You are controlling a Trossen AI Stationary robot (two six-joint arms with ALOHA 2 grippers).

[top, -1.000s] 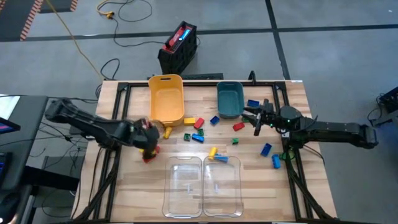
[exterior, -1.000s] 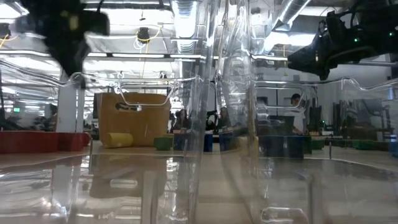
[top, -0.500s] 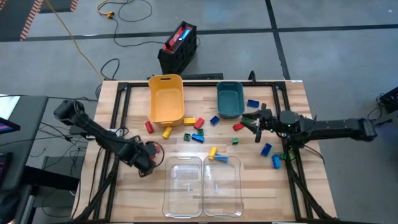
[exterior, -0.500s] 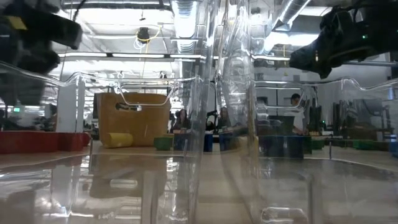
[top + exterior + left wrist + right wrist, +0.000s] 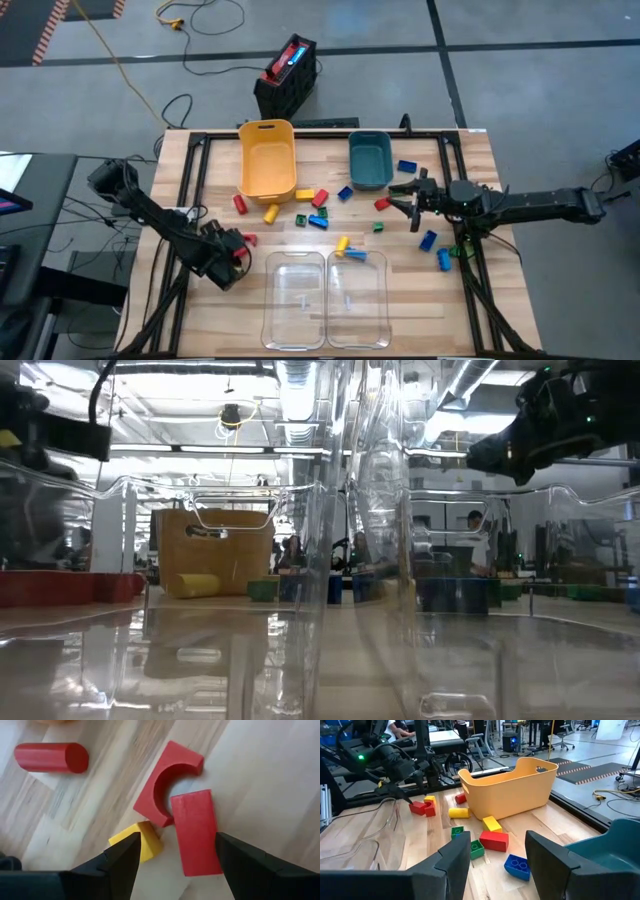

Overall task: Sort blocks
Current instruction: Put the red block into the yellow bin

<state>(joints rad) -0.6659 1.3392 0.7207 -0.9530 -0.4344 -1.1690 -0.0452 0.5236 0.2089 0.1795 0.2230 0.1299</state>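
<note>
Left gripper (image 5: 172, 857) low over the table's left side, fingers spread, nothing pinched. Just ahead: flat red block (image 5: 196, 832) touching red arch (image 5: 167, 782), small yellow block (image 5: 141, 840) beside them, red cylinder (image 5: 51, 757) apart. Right gripper (image 5: 492, 851) spread too, empty, hovering by teal bin (image 5: 369, 159). Other blocks (image 5: 318, 205) scattered between yellow bin (image 5: 267, 158) and clear bins (image 5: 326, 300).
</note>
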